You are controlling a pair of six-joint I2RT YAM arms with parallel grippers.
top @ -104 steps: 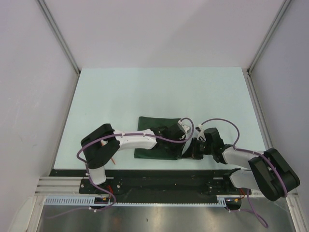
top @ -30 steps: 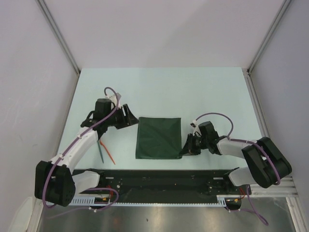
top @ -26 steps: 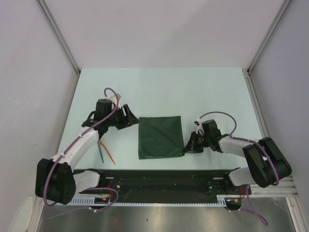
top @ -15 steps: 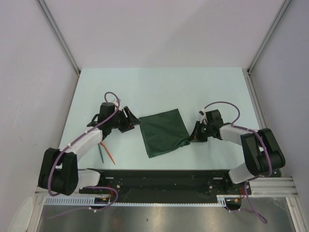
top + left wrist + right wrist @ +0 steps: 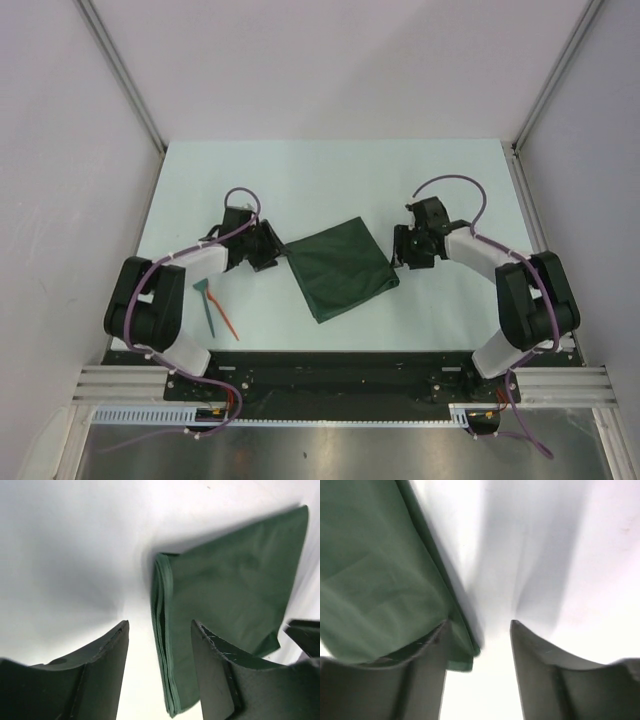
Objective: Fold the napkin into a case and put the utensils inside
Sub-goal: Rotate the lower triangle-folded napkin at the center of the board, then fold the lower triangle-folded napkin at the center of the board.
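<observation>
The counter (image 5: 330,180) looks smooth. The folded napkin (image 5: 340,270) lies askew at its middle between the two arms, and it could slide or spin if a finger shoves it instead of pinching it. Its stacked layers show along the edge facing the left claw (image 5: 159,625), which stands spread with nothing in it. Closing there on the top layer alone would pull the fold apart. The right claw (image 5: 479,624) also stands spread and empty beside the napkin's far corner, and could drag that corner along. The teal utensil (image 5: 206,308) and the orange utensil (image 5: 226,321) lie close together near the left arm, apart from the napkin. Being thin, they may slip out of a pinch.

Whether the fold leaves an open mouth cannot be told. The right wrist view is blurred, so contact at that corner is uncertain. The utensils' heads are too small to identify.
</observation>
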